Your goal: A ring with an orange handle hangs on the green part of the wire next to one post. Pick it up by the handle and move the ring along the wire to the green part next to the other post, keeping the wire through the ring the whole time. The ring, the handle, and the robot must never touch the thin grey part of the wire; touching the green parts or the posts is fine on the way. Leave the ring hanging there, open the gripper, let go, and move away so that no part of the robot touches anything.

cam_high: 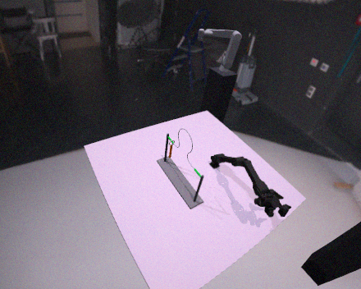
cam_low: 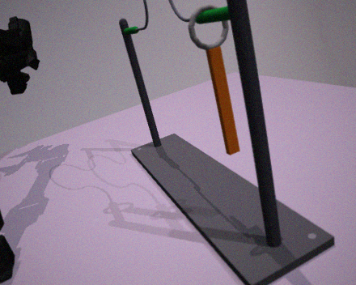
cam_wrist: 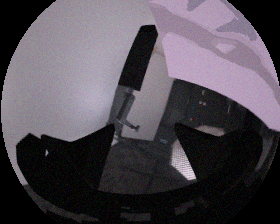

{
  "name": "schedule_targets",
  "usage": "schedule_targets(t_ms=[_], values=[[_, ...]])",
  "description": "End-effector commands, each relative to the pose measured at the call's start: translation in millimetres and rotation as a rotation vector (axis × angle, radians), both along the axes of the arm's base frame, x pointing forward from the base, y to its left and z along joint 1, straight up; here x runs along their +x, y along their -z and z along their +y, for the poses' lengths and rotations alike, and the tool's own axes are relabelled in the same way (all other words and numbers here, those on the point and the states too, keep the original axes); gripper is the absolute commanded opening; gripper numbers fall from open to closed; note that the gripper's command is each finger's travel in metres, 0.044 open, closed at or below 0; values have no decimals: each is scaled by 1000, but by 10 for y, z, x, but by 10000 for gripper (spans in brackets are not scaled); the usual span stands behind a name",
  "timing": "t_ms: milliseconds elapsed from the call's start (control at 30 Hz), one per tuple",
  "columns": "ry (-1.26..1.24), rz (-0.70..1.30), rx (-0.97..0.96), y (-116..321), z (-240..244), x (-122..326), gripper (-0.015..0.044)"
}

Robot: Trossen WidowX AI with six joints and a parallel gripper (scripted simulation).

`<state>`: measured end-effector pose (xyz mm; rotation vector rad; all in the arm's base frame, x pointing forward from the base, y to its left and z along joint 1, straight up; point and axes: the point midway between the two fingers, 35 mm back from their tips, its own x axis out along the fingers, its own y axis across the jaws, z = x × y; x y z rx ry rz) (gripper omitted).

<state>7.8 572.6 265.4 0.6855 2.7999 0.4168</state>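
Note:
A grey ring [cam_low: 208, 47] hangs around the green part [cam_low: 218, 14] [cam_high: 169, 139] next to one post [cam_low: 255, 121] [cam_high: 166, 149], at the far end of the base in the top view. Its orange handle [cam_high: 171, 151] [cam_low: 222, 101] hangs down, slightly tilted, above the base. The thin grey wire [cam_high: 192, 144] [cam_low: 146, 14] curves up and over to the other green part [cam_high: 198, 172] [cam_low: 131, 30] at the other post [cam_high: 198, 189] [cam_low: 139, 81]. My gripper [cam_high: 277, 212] [cam_low: 31, 74] [cam_wrist: 145, 127] is open and empty, well away from the ring and wire.
The grey base [cam_high: 180, 182] [cam_low: 226, 182] lies on the pink table top [cam_high: 135, 205] [cam_low: 324, 121]. The gripper is near the table's right edge in the top view. A black box-like object [cam_high: 336, 259] stands at the lower right there.

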Motion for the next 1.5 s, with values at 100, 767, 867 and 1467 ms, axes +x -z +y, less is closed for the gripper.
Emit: schedule_targets(t_ms=[100, 767, 867, 1467], values=[[17, -20, 16, 9, -9, 52, 295], [228, -371, 211, 210, -286, 802, 160], [257, -448, 238, 260, -371, 939, 160], [345, -978, 318, 678, -1154, 1714, 160]])
